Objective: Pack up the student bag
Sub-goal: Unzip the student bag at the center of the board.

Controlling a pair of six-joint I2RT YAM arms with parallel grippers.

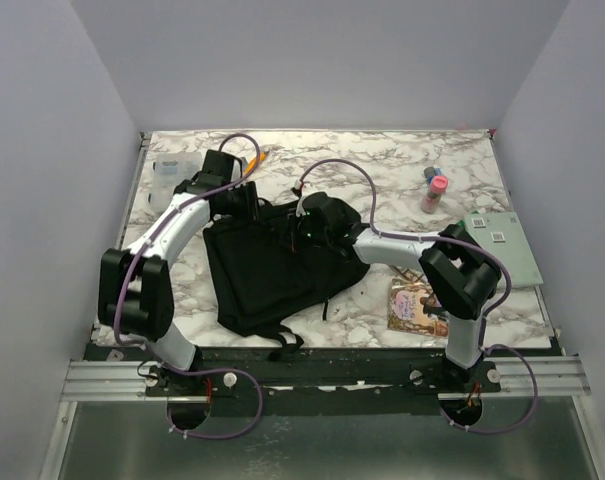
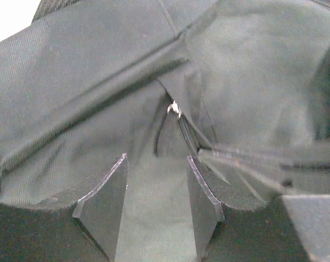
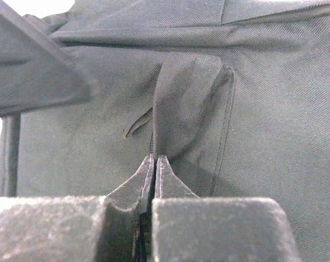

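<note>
The student bag (image 1: pixel 272 265) is a large black fabric backpack lying flat in the middle of the marble table. My left gripper (image 1: pixel 244 200) is at its far left corner. In the left wrist view this gripper (image 2: pixel 156 158) is open, with its fingers wide apart over black fabric, just below a small silver zipper pull (image 2: pixel 175 109). My right gripper (image 1: pixel 304 225) is at the bag's far edge. In the right wrist view it (image 3: pixel 155 158) is shut on a raised fold of the bag's fabric (image 3: pixel 186 103), next to the zipper line.
A pink bottle (image 1: pixel 435 193) and a blue one (image 1: pixel 431 174) stand at the back right. A green board (image 1: pixel 502 245) and an illustrated booklet (image 1: pixel 414 303) lie right of the bag. An orange pencil (image 1: pixel 254 160) and a clear container (image 1: pixel 167 178) lie at the back left.
</note>
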